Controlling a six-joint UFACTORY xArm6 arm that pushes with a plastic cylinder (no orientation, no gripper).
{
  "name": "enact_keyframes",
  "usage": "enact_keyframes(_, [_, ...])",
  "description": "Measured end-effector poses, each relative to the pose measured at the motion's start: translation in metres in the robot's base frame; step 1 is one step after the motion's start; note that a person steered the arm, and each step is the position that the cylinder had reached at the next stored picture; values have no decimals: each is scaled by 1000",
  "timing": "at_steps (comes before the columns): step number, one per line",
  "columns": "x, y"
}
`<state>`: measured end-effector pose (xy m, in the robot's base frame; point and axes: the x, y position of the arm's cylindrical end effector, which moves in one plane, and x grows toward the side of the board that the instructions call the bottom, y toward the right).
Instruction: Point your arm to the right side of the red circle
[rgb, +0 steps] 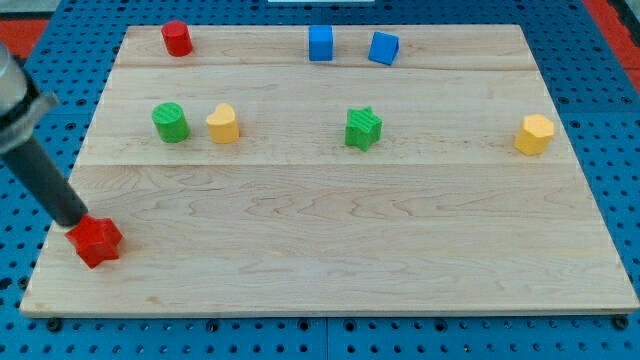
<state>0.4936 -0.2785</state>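
The red circle (177, 38) is a short red cylinder near the top left corner of the wooden board (330, 260). My tip (76, 222) is at the board's lower left, touching the upper left side of a red star-shaped block (96, 241). The tip is far below the red circle, toward the view's bottom and slightly left of it. The dark rod slants up to the view's left edge.
A green cylinder (171, 122) and a yellow heart-like block (223, 124) sit left of centre. Two blue cubes (320, 43) (383, 48) are at the top. A green star (363, 128) is in the middle. A yellow hexagon (534, 134) is at the right.
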Motion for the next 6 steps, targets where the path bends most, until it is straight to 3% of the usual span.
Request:
enact_keyframes(1, [-112, -19])
enact_keyframes(2, [-188, 66])
enact_keyframes(3, [-222, 154])
enact_keyframes(4, [-300, 132])
enact_keyframes(5, [-300, 90])
enact_keyframes(6, [-269, 36])
